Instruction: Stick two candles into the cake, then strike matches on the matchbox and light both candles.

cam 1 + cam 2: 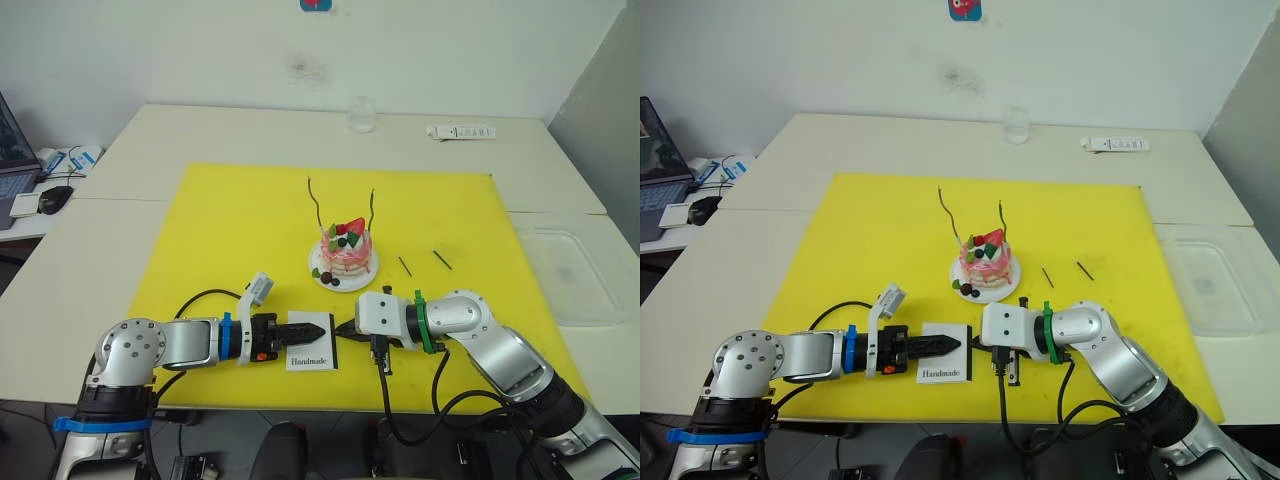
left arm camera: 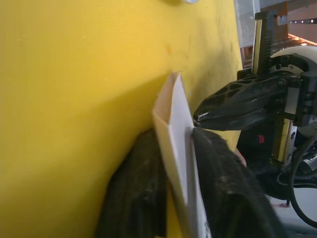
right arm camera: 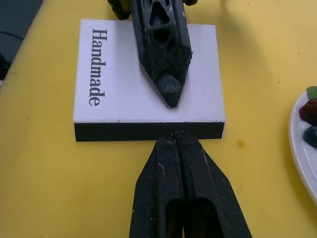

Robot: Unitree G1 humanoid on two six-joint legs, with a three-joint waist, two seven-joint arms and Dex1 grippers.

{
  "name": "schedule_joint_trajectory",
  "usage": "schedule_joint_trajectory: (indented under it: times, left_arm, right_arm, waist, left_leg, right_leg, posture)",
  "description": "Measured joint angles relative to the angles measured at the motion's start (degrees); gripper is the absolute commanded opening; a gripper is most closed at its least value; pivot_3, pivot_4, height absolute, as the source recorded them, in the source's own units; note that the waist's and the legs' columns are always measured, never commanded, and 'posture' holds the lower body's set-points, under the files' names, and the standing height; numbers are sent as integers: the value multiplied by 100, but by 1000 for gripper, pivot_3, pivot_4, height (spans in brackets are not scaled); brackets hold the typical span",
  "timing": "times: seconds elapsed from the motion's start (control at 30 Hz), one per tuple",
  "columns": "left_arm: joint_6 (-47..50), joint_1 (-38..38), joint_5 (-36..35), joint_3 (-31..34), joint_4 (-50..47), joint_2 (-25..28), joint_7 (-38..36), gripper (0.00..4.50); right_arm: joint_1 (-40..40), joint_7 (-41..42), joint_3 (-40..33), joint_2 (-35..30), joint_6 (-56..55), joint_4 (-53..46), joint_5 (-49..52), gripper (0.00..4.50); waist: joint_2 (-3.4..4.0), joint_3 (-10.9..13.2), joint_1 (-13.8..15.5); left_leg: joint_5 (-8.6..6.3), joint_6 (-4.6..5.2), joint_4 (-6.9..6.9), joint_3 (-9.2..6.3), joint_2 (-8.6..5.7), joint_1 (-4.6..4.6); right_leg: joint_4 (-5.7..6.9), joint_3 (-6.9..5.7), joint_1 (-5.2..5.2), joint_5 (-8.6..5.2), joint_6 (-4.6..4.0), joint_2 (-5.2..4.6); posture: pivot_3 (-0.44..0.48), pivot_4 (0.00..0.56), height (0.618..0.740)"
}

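Note:
The pink cake [image 1: 346, 250] sits on its white plate [image 1: 322, 276] mid-mat. Both thin wavy candles [image 1: 315, 205] [image 1: 373, 210] stand upright in it, with no flame visible. Two short dark matches [image 1: 404, 265] [image 1: 441, 259] lie on the mat to its right. At the mat's front edge my left gripper [image 1: 322, 328] is shut on the white "Handmade" matchbox [image 3: 148, 79], one finger [image 3: 166, 54] over its top. My right gripper [image 3: 174, 140] is shut, with its tips against the box's dark side edge. I cannot make out a match between them.
The yellow mat [image 1: 220, 250] covers the table's middle. A clear glass [image 1: 361, 115] and a white remote [image 1: 460, 132] stand at the back. A clear plastic tray [image 1: 580, 270] lies to the right. A laptop and mouse [image 1: 55, 197] are at far left.

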Motion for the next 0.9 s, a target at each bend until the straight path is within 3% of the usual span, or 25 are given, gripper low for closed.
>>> schedule_joint_trajectory:
  times: [0.03, 0.9]
  left_arm:
    - [3, 0, 1, 0, -13, -5, -8, 12]
    - [23, -3, 54, 28, -21, -12, -69, 12]
  right_arm:
    - [0, 0, 0, -1, 5, 0, 1, 0]
    - [-1, -36, 150, -75, 47, 5, -65, 0]
  waist:
    - [0, 0, 0]
    - [1, 1, 0]
  left_leg:
    - [0, 0, 0, 0, 0, 0]
    - [0, 0, -6, -2, 0, 1]
  right_leg:
    - [0, 0, 0, 0, 0, 0]
    - [-2, -2, -1, 0, 0, 0]
  posture:
    - [0, 150, 740]
    - [0, 150, 740]
